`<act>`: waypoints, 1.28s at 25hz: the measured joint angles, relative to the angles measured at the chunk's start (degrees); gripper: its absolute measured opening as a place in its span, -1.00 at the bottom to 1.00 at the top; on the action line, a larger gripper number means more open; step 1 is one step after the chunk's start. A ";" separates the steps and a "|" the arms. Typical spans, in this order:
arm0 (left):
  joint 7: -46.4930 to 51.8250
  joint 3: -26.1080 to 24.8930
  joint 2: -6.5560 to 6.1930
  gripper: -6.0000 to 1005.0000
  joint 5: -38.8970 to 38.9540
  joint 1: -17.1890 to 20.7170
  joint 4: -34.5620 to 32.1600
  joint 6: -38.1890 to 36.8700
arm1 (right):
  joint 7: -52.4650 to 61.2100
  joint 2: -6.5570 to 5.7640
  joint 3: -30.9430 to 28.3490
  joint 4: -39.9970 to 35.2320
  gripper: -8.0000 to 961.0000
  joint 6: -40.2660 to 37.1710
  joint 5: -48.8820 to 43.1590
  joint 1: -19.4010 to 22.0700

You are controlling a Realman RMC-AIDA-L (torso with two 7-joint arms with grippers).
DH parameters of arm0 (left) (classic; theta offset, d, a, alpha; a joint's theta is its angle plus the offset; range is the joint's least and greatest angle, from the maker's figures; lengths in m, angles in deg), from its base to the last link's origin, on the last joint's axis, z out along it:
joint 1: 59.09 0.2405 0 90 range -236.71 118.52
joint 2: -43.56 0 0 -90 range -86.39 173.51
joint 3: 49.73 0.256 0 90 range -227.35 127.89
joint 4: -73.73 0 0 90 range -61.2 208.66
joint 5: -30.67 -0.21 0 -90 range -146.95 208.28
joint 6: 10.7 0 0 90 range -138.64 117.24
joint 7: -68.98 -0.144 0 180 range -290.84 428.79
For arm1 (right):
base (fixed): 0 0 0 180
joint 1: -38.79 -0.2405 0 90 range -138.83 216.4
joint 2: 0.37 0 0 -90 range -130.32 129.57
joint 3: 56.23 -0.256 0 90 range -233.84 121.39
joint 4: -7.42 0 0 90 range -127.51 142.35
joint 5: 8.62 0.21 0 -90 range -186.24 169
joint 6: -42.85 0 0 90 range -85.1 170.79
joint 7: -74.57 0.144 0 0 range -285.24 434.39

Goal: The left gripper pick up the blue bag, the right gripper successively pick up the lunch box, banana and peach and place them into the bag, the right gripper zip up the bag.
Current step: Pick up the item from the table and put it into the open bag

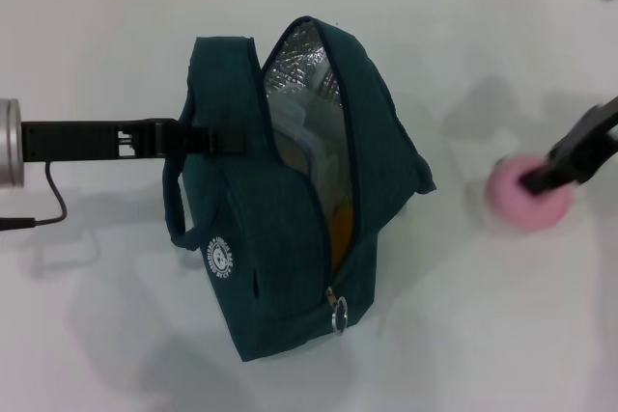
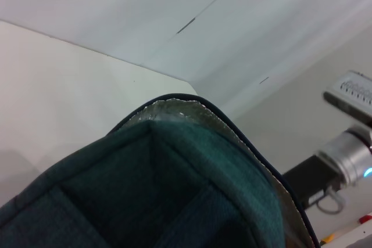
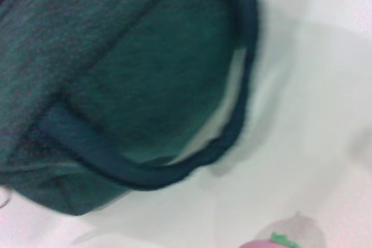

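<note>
The blue bag [image 1: 290, 267] stands mid-table, its zip open and the silver lining showing. The lunch box [image 1: 294, 132] and a yellow strip of the banana [image 1: 340, 229] show inside it. My left gripper [image 1: 227, 142] reaches in from the left and is shut on the bag's left side near the top. The pink peach [image 1: 521, 205] is at the right, low over the table, with my right gripper [image 1: 536, 180] closing on its top. The bag fills part of the left wrist view [image 2: 174, 190] and the right wrist view [image 3: 116, 74]. The peach [image 3: 273, 242] shows at the edge of the right wrist view.
The bag's metal zip pull [image 1: 338, 314] hangs at its near end. A carry strap [image 1: 176, 209] loops down on the left side, and another strap [image 3: 232, 137] on the right side. The white table [image 1: 502, 335] ends at a wall behind.
</note>
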 joint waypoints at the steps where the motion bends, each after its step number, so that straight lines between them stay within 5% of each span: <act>1: -0.05 -0.01 0.01 -0.91 0.02 -0.01 0.16 0.01 | 0.22 -0.44 -1.79 -1.10 -0.62 -0.14 -0.66 0.51; 6: -0.47 -0.08 0.11 -0.91 0.08 -0.15 0.61 0.05 | -1.19 -1.58 -10.75 -6.66 -0.68 2.49 -0.03 3.48; 12: -1.08 -0.10 0.26 -0.91 0.45 -0.03 0.65 0.06 | -9.00 -1.12 -13.06 -9.09 -0.77 4.49 19.63 6.03; 17: -1.10 -0.08 0.28 -0.91 0.91 0.00 0.66 0.06 | -18.44 1.80 -7.81 -11.87 -0.82 3.52 35.22 7.74; 22: -1.01 -0.08 0.22 -0.91 2.41 0.09 0.66 0.05 | -26.60 1.83 3.84 -8.98 -0.86 5.32 50.16 9.92; 32: -0.78 -0.08 0.19 -0.91 3.03 0.09 1.09 0.05 | -31.57 1.72 7.51 1.42 -0.92 7.35 55.06 8.90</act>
